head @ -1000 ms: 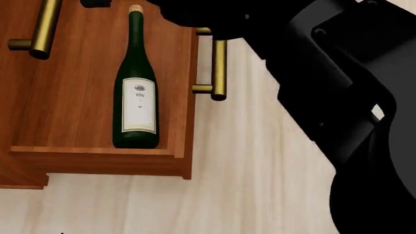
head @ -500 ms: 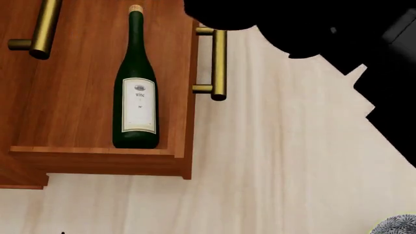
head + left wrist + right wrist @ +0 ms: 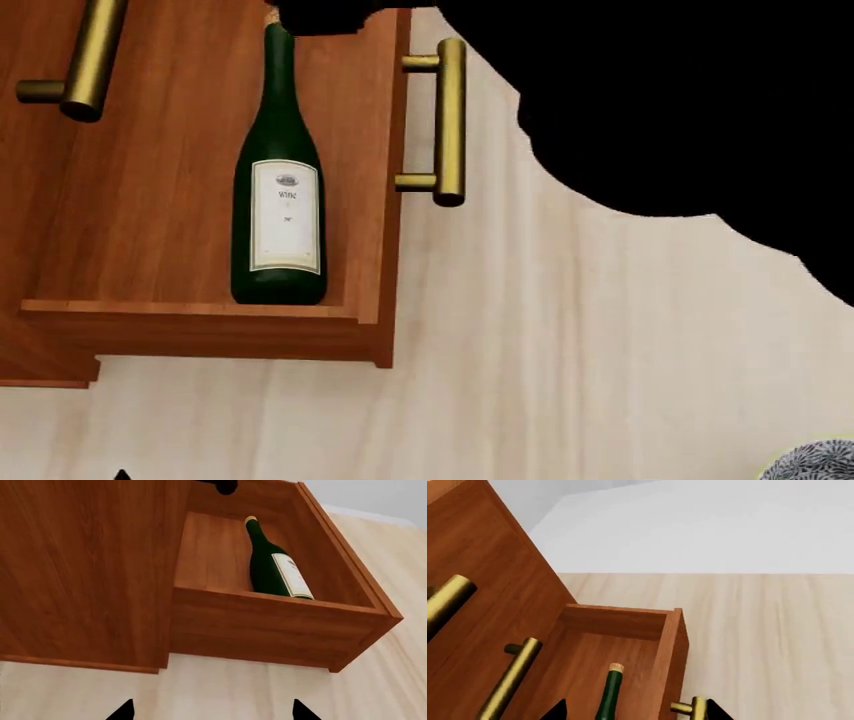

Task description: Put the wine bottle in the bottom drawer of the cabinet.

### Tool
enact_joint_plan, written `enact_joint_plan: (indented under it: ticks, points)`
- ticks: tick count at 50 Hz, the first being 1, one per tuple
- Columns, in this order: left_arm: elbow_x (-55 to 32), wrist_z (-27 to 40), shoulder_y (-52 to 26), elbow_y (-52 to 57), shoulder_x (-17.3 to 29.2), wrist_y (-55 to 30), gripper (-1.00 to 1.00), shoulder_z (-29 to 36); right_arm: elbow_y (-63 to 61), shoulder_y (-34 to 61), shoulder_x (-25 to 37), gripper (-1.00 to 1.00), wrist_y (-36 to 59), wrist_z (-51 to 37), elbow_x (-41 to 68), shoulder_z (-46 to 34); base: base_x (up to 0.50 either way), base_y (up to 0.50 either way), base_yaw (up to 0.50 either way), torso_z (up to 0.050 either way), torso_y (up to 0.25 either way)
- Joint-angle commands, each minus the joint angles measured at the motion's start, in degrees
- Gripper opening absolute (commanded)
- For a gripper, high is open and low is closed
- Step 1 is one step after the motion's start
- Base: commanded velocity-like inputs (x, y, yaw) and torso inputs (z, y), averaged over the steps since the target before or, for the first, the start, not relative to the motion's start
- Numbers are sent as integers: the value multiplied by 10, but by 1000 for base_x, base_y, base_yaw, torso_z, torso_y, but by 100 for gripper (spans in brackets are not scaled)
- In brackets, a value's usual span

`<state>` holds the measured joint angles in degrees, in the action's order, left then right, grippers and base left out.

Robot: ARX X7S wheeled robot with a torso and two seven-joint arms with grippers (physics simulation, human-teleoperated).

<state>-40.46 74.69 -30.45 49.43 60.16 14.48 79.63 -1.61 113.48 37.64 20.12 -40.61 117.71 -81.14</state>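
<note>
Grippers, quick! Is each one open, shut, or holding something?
Left gripper: open, holding nothing.
Right gripper: open, holding nothing; the wine bottle lies in the bottom drawer.

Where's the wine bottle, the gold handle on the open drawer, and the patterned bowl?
wine bottle [image 3: 284, 215], head view, on its white label.
brass handle [image 3: 451, 120], head view, middle of the bar on the bottom drawer [image 3: 200, 325].
bowl [image 3: 817, 463], head view, its visible rim at the corner.

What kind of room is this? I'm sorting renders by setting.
Probably a bare simulated indoor room: pale wood tabletop, plain white wall, and one wooden cabinet whose open bottom drawer holds a wine bottle.
</note>
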Motion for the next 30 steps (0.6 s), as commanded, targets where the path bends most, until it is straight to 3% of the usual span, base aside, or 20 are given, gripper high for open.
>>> enact_joint_plan:
  ticks: [1,11,30]
  points:
    - [1,1,1,1,2,1,100,-3,-139,-29,100,100,-35,-43,9,24,0,0,0,0,0]
    - [0,4,0,3,5,-3,100,-7,-225,-67,155,100,-76,-65,-2,35,0,0,0,0,0]
    - [-16,17,-25,28,25,-25,100,-25,-425,-160,275,100,-151,-167,-148,18,0,0,0,0,0]
